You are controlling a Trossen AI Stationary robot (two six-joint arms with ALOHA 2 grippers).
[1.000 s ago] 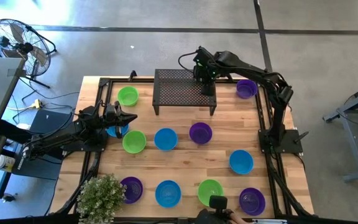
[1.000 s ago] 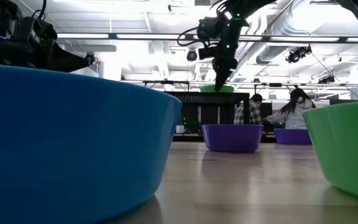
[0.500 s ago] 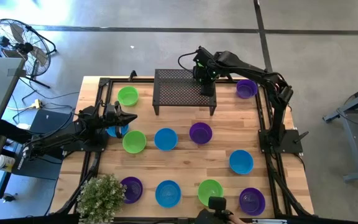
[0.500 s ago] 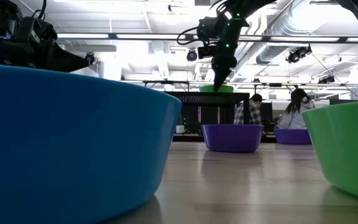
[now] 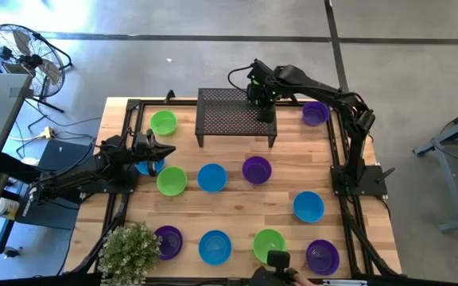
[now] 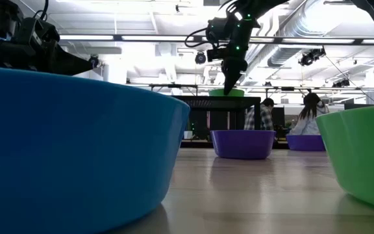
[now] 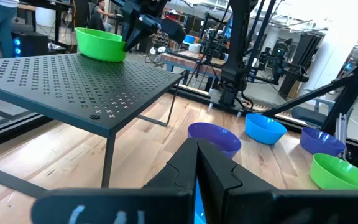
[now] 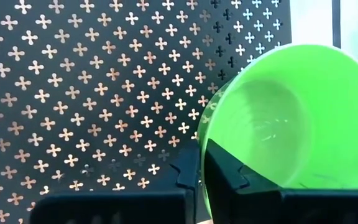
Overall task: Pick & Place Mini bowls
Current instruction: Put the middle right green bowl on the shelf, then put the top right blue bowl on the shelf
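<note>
One green mini bowl sits on the rack, its thin rim pinched by the right gripper. It looks light, stiff and slippery, so the rim is the best hold. Left gripper waits clenched, empty.

- The high view looks straight down on the whole bench from far up.
- The low view sits at bench height, close behind a blue bowl, facing the room.
- The left wrist view looks across the rack.
- The right wrist view looks down, very near, on the green bowl, shared with both.
</note>
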